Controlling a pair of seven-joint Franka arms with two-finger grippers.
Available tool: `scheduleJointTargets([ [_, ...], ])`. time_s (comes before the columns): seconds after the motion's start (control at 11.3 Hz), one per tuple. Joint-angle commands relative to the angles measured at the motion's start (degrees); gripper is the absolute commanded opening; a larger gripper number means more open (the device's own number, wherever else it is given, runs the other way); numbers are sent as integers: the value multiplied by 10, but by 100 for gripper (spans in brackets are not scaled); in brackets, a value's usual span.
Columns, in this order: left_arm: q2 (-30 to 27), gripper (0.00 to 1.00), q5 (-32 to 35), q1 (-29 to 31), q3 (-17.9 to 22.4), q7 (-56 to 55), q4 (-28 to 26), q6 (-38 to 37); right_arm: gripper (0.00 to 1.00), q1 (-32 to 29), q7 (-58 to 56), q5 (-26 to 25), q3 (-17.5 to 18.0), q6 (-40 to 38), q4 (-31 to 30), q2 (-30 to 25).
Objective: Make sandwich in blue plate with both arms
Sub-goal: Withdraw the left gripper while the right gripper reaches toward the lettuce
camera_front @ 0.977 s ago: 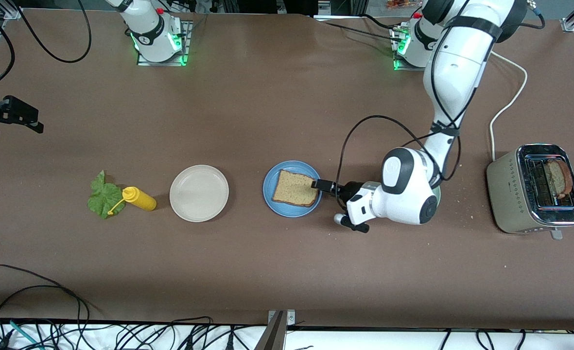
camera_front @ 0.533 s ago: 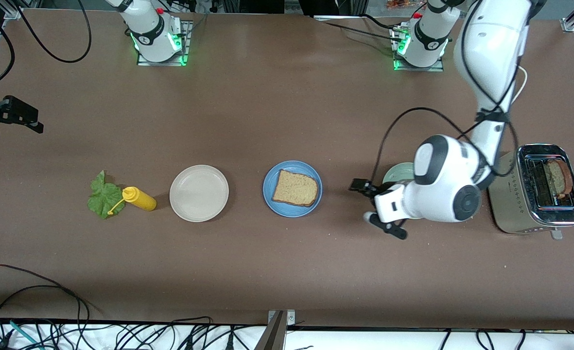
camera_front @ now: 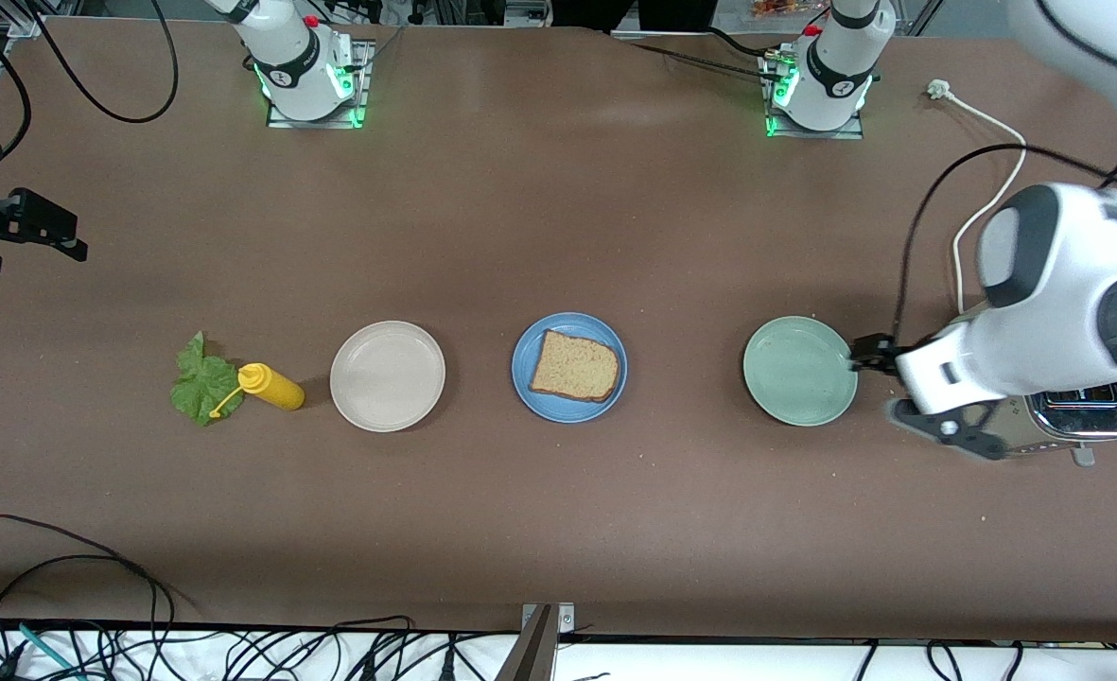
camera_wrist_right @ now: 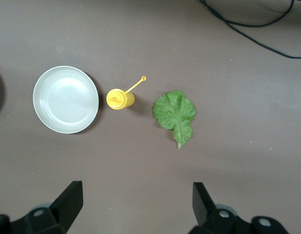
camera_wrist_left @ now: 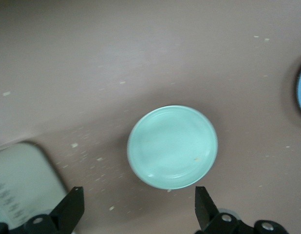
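Gripper of left arm (camera_front: 884,383): jaws wide apart, nothing between them, up over the tabletop (camera_front: 558,208) between the mint-green plate (camera_front: 797,371) and the toaster (camera_front: 1088,414). Gripper of right arm (camera_wrist_right: 136,187): also wide open and empty, waiting over the right arm's end of the tabletop.

Step in hand, as a guess: fetching the next layer for the sandwich. To do it well:
- Keep the left gripper high and clear of the mint-green plate while turning toward the toaster.
- Leave the lettuce leaf (camera_front: 200,383) to the right arm; pinch it at one edge, well away from the yellow bottle (camera_front: 272,387) near it.
- Lower the leaf flat on the bread slice (camera_front: 574,366), then open only when it rests.

Position of the task's things: blue plate (camera_front: 525,378) in the middle of the tabletop, one bread slice on it, well apart from both grippers. Between it and the left gripper, the mint-green plate; between it and the leaf, the cream plate (camera_front: 387,375).
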Motion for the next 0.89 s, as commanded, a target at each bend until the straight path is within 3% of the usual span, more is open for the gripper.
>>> scheduleJointTargets([
  [0.0, -33, 100, 28, 71, -3, 14, -14, -19, 100, -1, -9, 23, -1, 5, 3, 7],
  [0.18, -36, 100, 45, 116, -4, 18, -12, -19, 100, -1, -8, 23, -2, -2, 0, 7],
  [0.36, -36, 100, 81, 129, -3, 20, -10, -16, 100, -1, -9, 42, -2, 2, 5, 7],
  [0.8, -30, 100, 84, 146, -3, 21, -1, -15, 100, -3, -9, 54, -3, 5, 10, 35],
])
